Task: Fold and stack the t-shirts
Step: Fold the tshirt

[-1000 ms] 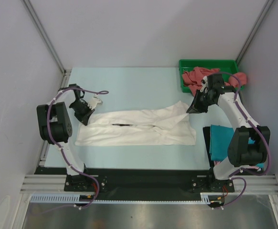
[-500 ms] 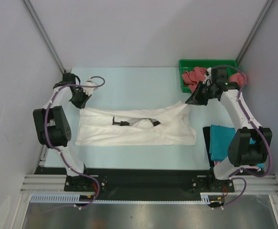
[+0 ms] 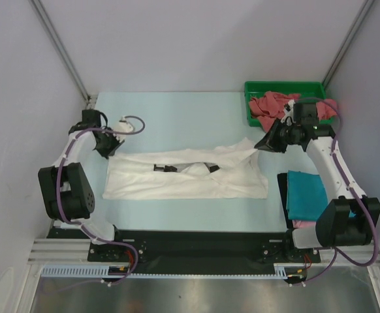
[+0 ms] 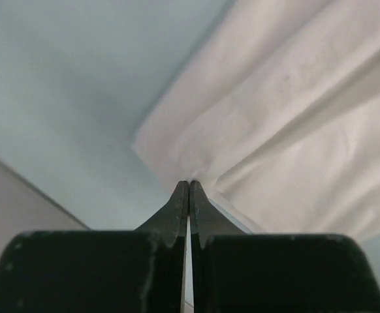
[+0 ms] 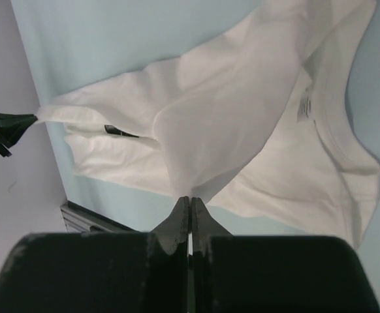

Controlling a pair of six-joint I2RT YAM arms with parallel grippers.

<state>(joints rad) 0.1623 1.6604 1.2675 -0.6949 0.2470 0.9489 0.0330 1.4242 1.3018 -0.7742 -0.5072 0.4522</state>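
A white t-shirt (image 3: 183, 177) lies stretched left to right across the middle of the table. My left gripper (image 3: 110, 150) is shut on its far left corner. The left wrist view shows the closed tips (image 4: 189, 184) pinching the cloth (image 4: 294, 117). My right gripper (image 3: 260, 145) is shut on the far right corner. In the right wrist view the fabric (image 5: 242, 111) rises in a cone from the closed tips (image 5: 190, 199). The far edge hangs slightly raised between both grips.
At the back right stands a green tray (image 3: 285, 87) holding crumpled dusty red shirts (image 3: 271, 104). A folded teal shirt (image 3: 305, 194) lies on a pink one (image 3: 301, 223) at the right front. Grey walls close in both sides, and the arm bases line the near edge.
The left gripper closed on the shirt's left corner and lifted it toward the back. The right arm rose a little while keeping its corner, and the far edge pulled tauter.
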